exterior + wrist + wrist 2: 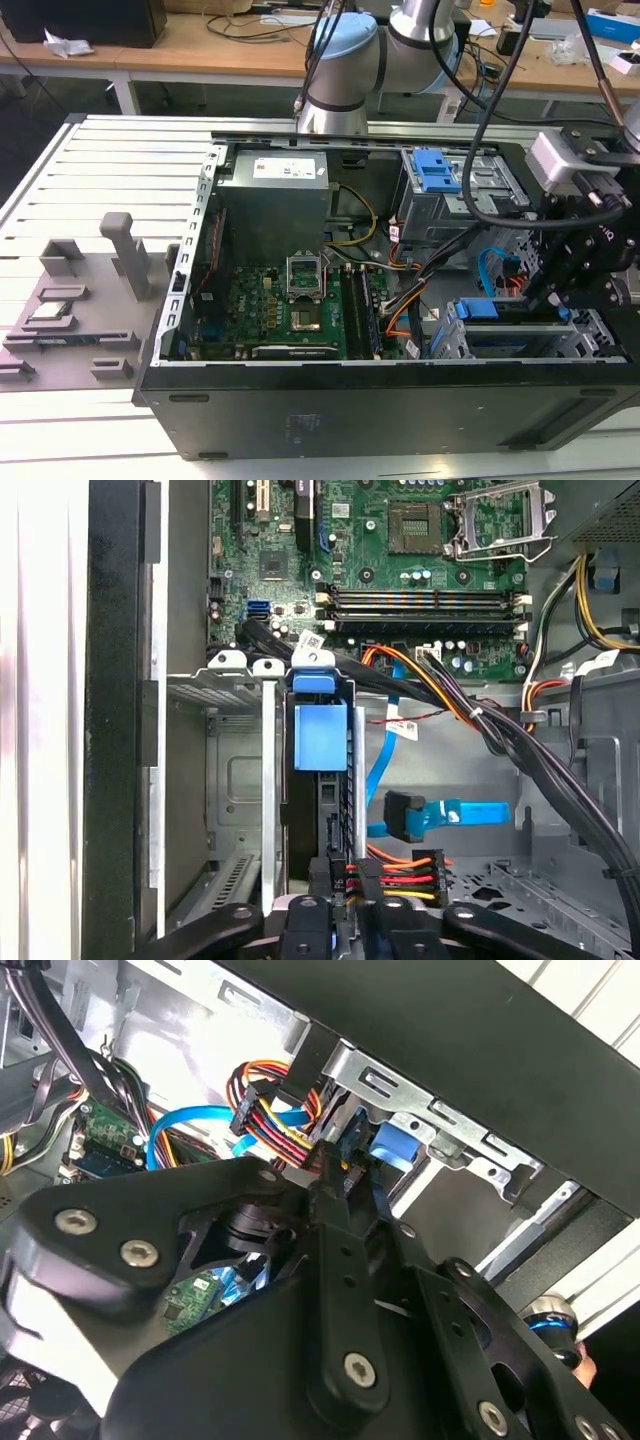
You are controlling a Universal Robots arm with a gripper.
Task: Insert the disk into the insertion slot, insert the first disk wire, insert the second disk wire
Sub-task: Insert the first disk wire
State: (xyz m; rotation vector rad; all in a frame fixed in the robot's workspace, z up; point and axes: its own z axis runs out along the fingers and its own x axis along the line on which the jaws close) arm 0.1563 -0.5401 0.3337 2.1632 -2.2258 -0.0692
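The disk (320, 736), marked by its bright blue carrier tab, sits on edge inside the grey insertion slot (236, 780); the exterior view shows that disk (478, 308) low in the slot (520, 346) at the case's right end. My gripper (345, 905) is shut on a black connector with red, orange and yellow wires (395, 872), held right at the disk's rear edge. In the second wrist view the gripper (335, 1175) pinches the same connector beside the blue tab (392, 1146). A blue flat disk wire (450, 813) hangs loose beside it, unplugged.
A thick black cable bundle (520, 745) crosses beside the bay. The motherboard (290, 305) fills the case middle, with a blue-latched grey cage (440, 180) at the back. A grey fixture plate (70, 310) lies outside the case, on the exterior view's left.
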